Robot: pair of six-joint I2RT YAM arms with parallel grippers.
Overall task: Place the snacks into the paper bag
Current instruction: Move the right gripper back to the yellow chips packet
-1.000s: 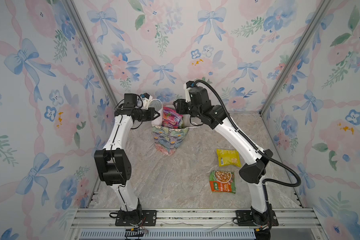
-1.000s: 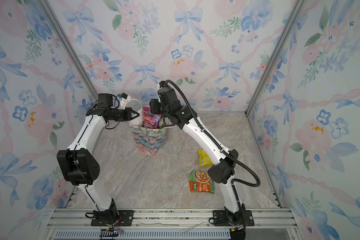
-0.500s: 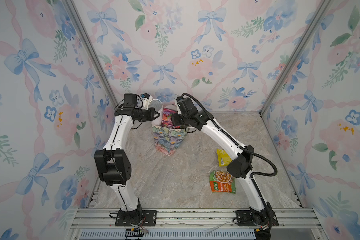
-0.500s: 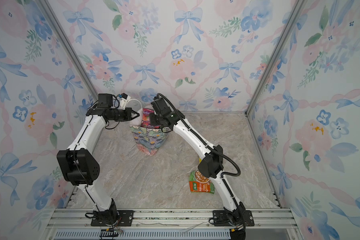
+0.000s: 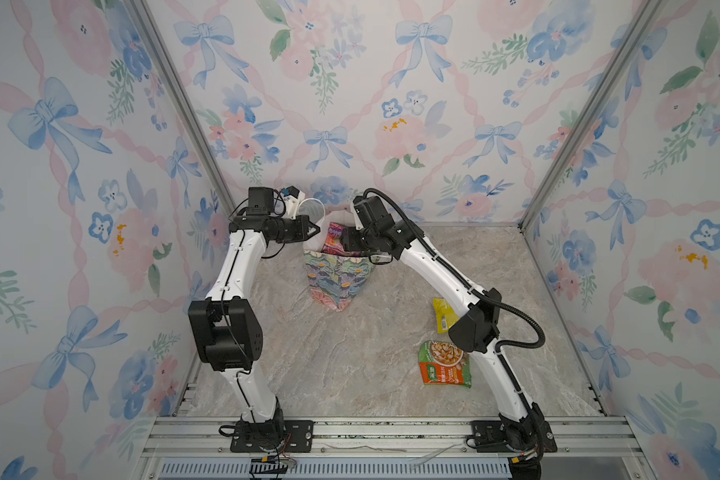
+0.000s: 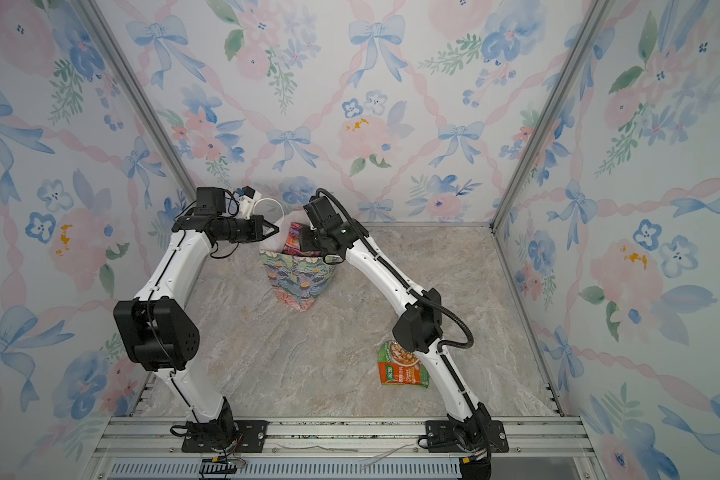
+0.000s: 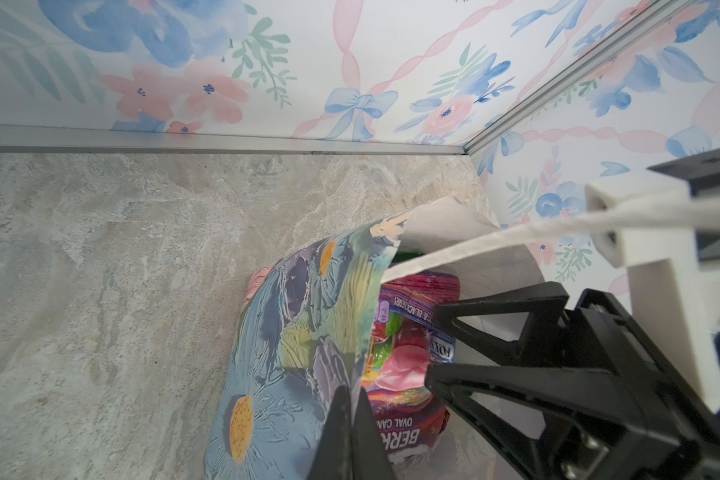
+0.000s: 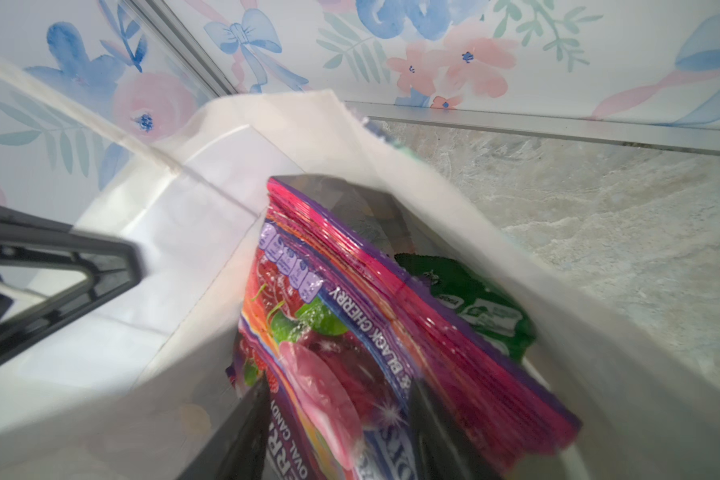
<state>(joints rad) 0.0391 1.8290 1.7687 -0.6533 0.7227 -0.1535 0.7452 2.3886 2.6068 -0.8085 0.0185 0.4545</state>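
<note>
The left pincer [image 5: 313, 231] is clamping the paper bag [image 5: 337, 282] rim; the right pincer [image 8: 337, 390], parted, grip unclear, is straddling a purple FOX'S packet [image 8: 350, 332] inside. A yellow pouch [image 5: 442, 311] and orange-green pouch [image 5: 443, 368] are lying unpacked on the table [image 5: 350, 353].

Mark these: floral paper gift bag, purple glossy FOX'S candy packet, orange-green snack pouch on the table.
floral paper gift bag [image 5: 337, 278]: in a top view, painted front face.
purple glossy FOX'S candy packet [image 8: 341, 332]: right wrist view, printed front.
orange-green snack pouch [image 5: 441, 368]: in a top view, its middle.
</note>
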